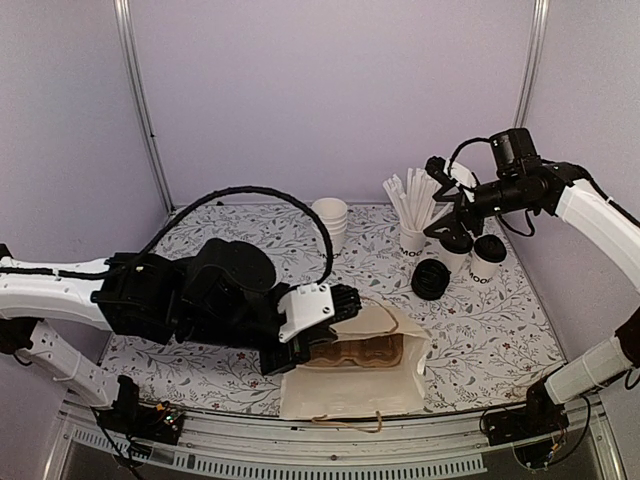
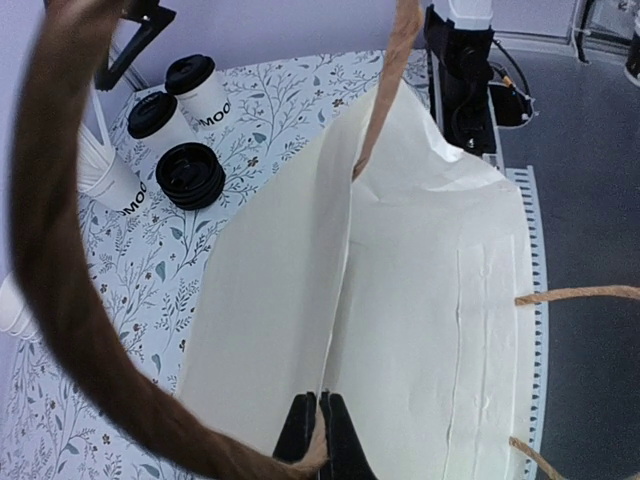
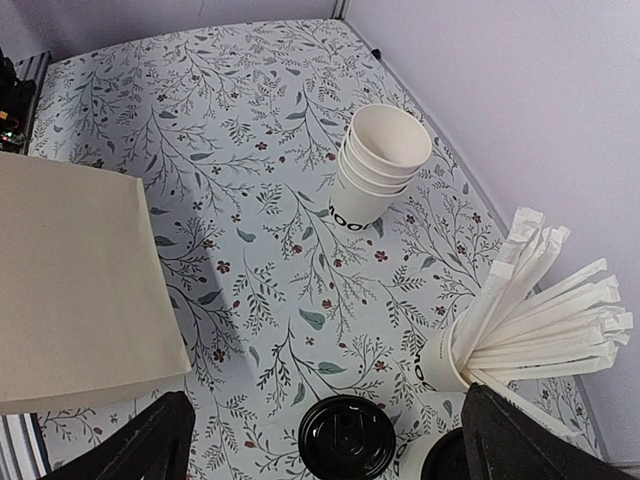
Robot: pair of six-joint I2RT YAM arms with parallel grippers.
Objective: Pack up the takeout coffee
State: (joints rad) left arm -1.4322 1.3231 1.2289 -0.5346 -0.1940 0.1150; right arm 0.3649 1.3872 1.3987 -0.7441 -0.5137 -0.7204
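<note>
Coffee cups (image 1: 489, 262) stand just below the wide-spread right tool (image 1: 448, 228).

A cream paper bag (image 1: 350, 392) lies on its side at the near edge of the floral-patterned table (image 1: 500, 330). Its mouth gapes on a brown cardboard insert (image 1: 355, 353), and a brown loop handle (image 1: 347, 425) pokes past the edge. Toward the far right corner a white cup of wrapped straws (image 1: 413, 238) stands just beside a stack of black lids (image 1: 430, 281). Stacked empty white cups (image 1: 330, 222) stand at the middle of the far edge.
</note>
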